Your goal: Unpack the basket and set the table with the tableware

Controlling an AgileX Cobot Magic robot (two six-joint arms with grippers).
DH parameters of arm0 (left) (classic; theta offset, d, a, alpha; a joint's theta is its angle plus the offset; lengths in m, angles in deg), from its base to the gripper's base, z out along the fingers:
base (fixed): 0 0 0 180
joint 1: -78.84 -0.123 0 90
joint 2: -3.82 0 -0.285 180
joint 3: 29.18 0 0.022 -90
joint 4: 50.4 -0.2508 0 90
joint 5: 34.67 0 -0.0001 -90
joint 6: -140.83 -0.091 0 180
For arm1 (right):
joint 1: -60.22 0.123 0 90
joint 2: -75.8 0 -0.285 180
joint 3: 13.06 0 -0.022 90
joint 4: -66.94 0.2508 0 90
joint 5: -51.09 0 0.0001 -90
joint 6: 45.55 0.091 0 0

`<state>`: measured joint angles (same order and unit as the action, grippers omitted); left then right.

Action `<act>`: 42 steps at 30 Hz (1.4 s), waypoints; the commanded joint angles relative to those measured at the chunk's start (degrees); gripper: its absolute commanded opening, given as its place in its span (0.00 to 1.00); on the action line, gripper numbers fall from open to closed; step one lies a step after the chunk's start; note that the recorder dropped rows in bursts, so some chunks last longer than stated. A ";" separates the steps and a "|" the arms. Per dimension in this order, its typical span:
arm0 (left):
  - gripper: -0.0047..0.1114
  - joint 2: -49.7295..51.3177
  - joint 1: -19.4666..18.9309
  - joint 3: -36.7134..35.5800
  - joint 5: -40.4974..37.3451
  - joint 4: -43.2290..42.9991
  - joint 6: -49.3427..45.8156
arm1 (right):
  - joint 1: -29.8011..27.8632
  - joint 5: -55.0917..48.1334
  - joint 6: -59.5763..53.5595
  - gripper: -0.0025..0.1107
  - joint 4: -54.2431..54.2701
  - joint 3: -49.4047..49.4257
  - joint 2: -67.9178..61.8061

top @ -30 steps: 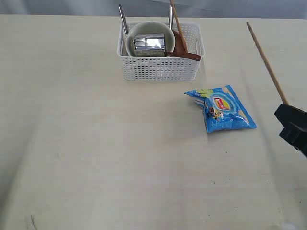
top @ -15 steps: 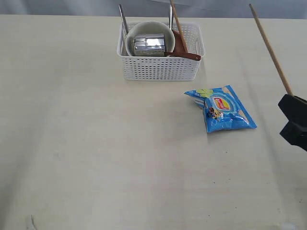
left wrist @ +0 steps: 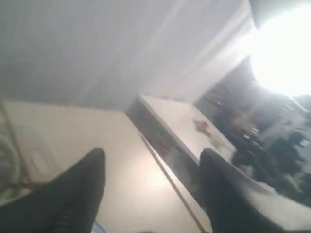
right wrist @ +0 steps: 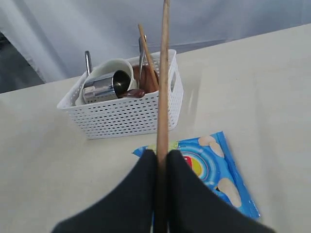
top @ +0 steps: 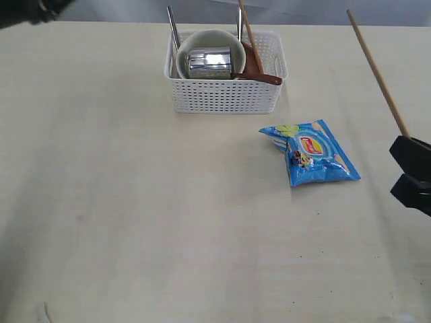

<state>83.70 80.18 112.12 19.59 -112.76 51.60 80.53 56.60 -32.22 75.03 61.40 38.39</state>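
The white basket (top: 222,94) (right wrist: 121,116) stands at the back of the table (top: 135,202). It holds the cream bowl (top: 202,40) with the steel cup (top: 210,62) (right wrist: 102,87) lying in it. With them are the wooden spoon (top: 259,76), a brown plate (top: 252,57), a knife (top: 173,27), a fork (top: 239,23) and one chopstick (top: 249,33). My right gripper (top: 411,171) (right wrist: 162,158) is shut on the other chopstick (top: 377,74) (right wrist: 163,87), held up at the right edge. My left gripper (left wrist: 153,160) is open and empty, its view blurred.
A blue chip bag (top: 310,153) (right wrist: 214,165) lies on the table in front of and to the right of the basket, just left of my right gripper. A dark part of my left arm (top: 30,9) shows at the far left corner.
My right gripper has lifted slightly with the chopstick, whose tip has swung up and back. My left arm has come into view at the far left corner.
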 commanded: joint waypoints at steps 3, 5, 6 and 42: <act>0.53 17.67 8.47 6.49 9.20 -1.95 2.04 | 0.00 -1.79 -0.74 0.02 -0.55 0.11 0.24; 0.55 21.29 13.78 8.08 6.93 0.84 -1.84 | 0.00 -1.79 -0.74 0.02 -0.55 0.11 0.24; 0.57 22.78 15.94 9.00 5.32 2.86 -3.92 | 0.00 -1.79 -0.43 0.02 -0.55 0.11 0.24; 0.37 51.00 37.13 40.77 -4.17 17.92 -1.10 | 0.00 -3.59 -0.76 0.02 -0.55 0.11 0.24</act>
<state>134.62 116.92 152.49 14.66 -95.06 49.86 80.53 53.76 -32.22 75.03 61.40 38.39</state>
